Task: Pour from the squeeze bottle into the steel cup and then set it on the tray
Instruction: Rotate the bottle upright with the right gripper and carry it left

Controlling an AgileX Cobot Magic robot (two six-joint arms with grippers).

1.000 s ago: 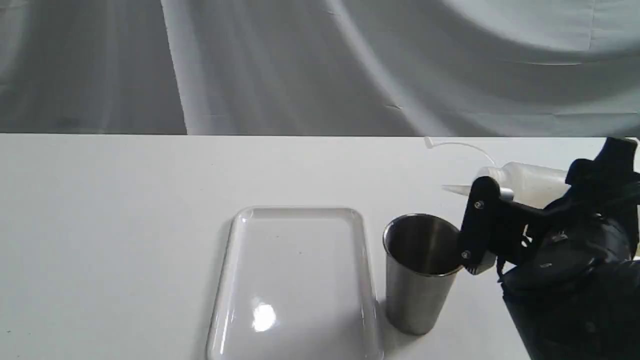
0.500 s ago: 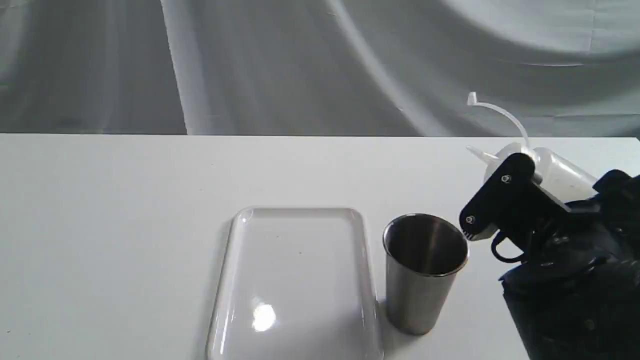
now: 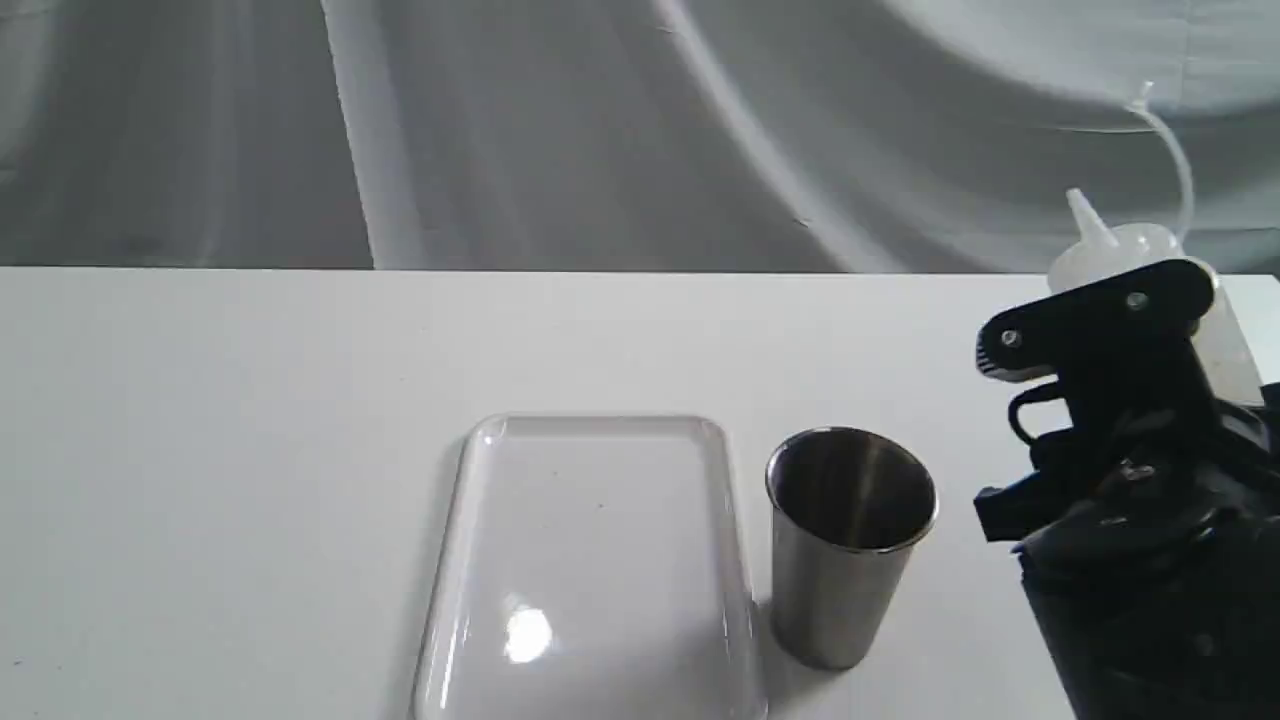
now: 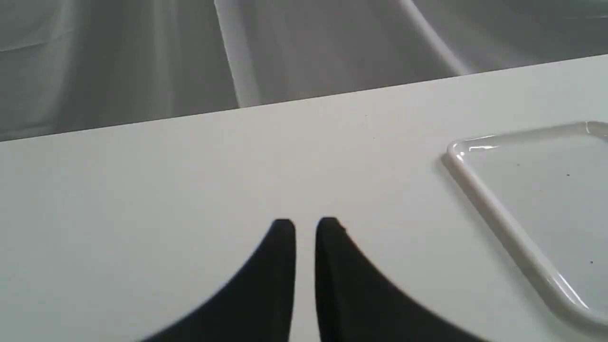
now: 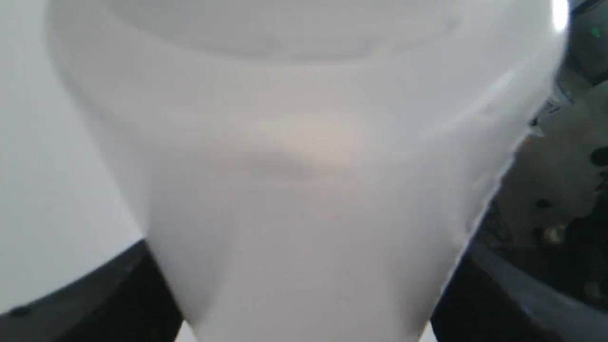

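My right gripper (image 3: 1130, 305) was clamped on the squeeze bottle (image 3: 1115, 255), upright near the steel cup (image 3: 850, 560); I judged pouring done, with carrying it away to the right next.

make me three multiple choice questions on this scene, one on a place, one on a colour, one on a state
1. In the exterior view, where does the cup stand?
A. on the tray
B. on the table, just right of the tray
C. left of the tray

2. What colour is the cup's outside?
A. red
B. blue
C. silver-grey

3. How is the bottle posed?
A. close to upright, nozzle up
B. lying flat on the tray
C. tipped with its nozzle down in the cup

Answers:
1. B, since the cup's base rests on the table beside the tray's right rim.
2. C, since its wall is brushed metal.
3. A, since the nozzle points up, above and right of the cup.
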